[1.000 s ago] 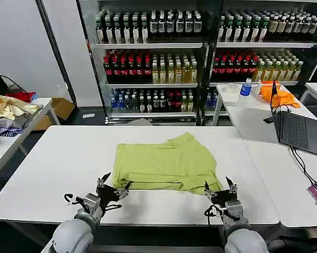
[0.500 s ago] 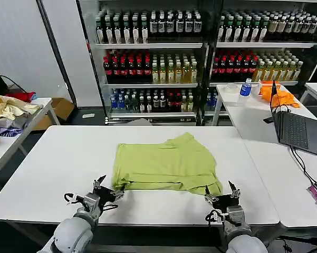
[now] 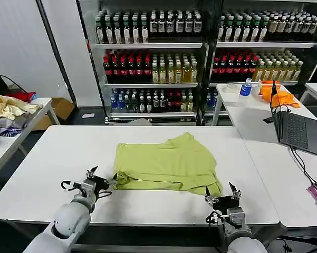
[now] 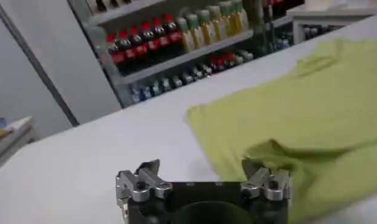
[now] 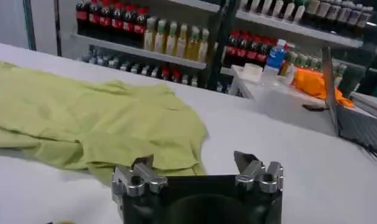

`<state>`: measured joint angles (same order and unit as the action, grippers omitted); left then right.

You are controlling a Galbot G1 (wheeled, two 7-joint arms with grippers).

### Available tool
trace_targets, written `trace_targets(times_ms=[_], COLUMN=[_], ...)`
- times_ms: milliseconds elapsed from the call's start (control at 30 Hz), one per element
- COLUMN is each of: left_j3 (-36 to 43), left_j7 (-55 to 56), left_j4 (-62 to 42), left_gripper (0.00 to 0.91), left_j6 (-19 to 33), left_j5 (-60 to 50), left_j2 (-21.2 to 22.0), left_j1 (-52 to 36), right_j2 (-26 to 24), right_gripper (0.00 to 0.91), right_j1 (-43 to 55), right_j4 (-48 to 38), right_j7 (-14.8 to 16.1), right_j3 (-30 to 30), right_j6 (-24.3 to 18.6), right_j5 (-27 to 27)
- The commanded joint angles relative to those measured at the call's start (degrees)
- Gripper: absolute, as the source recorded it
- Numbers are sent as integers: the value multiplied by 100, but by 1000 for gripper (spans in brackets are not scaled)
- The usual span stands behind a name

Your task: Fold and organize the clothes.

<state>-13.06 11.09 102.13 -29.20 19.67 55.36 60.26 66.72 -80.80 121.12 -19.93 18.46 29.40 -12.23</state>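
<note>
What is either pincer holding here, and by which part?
Nothing. Both the left pincer and right pincer sit open beside the T-shirt, gripping no part of it.

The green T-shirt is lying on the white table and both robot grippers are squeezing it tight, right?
Not quite. The green T-shirt does lie on the white table, but neither gripper is squeezing it. The head view shows the left gripper open beside the shirt's near left corner and the right gripper open just off its near right corner.

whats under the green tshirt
The T-shirt lies folded on the white table, which shows bare all around it. Whatever the cloth covers, including its lower layers, cannot be seen. Both open grippers sit near its front edge.
</note>
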Motion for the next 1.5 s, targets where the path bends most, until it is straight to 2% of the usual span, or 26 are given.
trace_targets(times_ms=[33, 233, 367, 500, 867, 1067, 1100, 1133, 1167, 1200, 1233, 1500], left_j3=[-328, -578, -479, -320, 28, 34, 34, 34, 33, 34, 35, 71], left_j7=[181, 258, 184, 149, 87, 173, 170, 166, 158, 154, 146, 5], left_j4=[377, 1267, 1348, 1089, 547, 310, 302, 301, 312, 323, 328, 401], left_gripper=[907, 907, 907, 907, 907, 907, 625, 413, 131, 50, 20, 20], left_j6=[-111, -207, -142, -160, -360, -389, -389, -388, -386, -385, -384, -382], left_j5=[104, 634, 648, 697, 678, 603, 604, 610, 618, 624, 631, 656], left_j2=[13, 180, 280, 346, 459, 448, 444, 440, 439, 445, 448, 472], left_j1=[155, 982, 1290, 1166, 837, 753, 754, 761, 774, 781, 789, 843], right_j2=[22, 111, 168, 191, 350, 349, 346, 340, 332, 327, 323, 294], right_gripper=[907, 907, 907, 907, 907, 907, 474, 474, 20, 20, 0, 0], right_j1=[-129, -266, -214, 42, 909, 985, 979, 969, 964, 962, 964, 940], right_j4=[39, -133, -280, -502, -1119, -1252, -1254, -1258, -1264, -1270, -1274, -1254], right_j7=[-2, -90, -126, -164, -393, -420, -421, -422, -417, -411, -409, -363], right_j3=[45, 145, 213, 162, -37, -88, -93, -98, -109, -114, -119, -179], right_j6=[4, -5, -1, 7, 226, 319, 318, 316, 311, 306, 305, 306], right_j5=[4, -75, -204, -367, -1354, -1734, -1764, -1782, -1794, -1800, -1808, -1814])
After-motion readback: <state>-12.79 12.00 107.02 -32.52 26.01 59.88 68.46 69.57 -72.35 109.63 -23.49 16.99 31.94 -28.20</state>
